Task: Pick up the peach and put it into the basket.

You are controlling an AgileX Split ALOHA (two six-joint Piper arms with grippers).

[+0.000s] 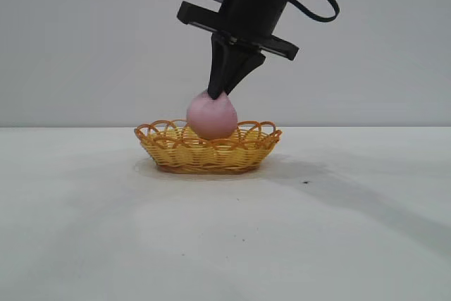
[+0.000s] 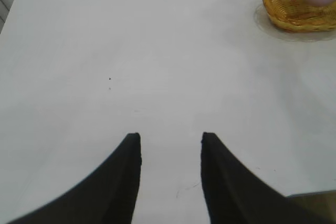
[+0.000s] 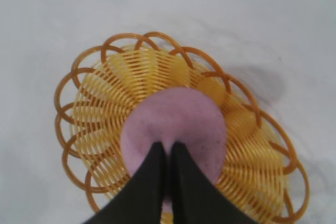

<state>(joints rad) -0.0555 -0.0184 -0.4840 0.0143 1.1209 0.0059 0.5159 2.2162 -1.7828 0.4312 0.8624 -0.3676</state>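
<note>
From the exterior view, the right gripper (image 1: 220,94) comes down from above with its dark fingers pinched nearly together on the pointed top of the peach (image 1: 211,118), which is high in the basket's mouth, nearly all of it showing above the looped front rim; whether it rests on the woven floor or hangs just above it cannot be told from here. The basket stands on the white table (image 1: 84,230). In the left wrist view, the left gripper (image 2: 171,139) is parked well away over bare table, its two fingers apart and holding nothing, with the basket and a sliver of peach off at a far corner of that picture. The right wrist view looks straight down: the fingers are clamped close on the peach's tip, and the fruit lies roughly central in the yellow weave (a little nearer one side of the rim). This looks like the placing step, near its end; the next move calls for opening the fingers, then lifting straight up clear of the rim
</note>
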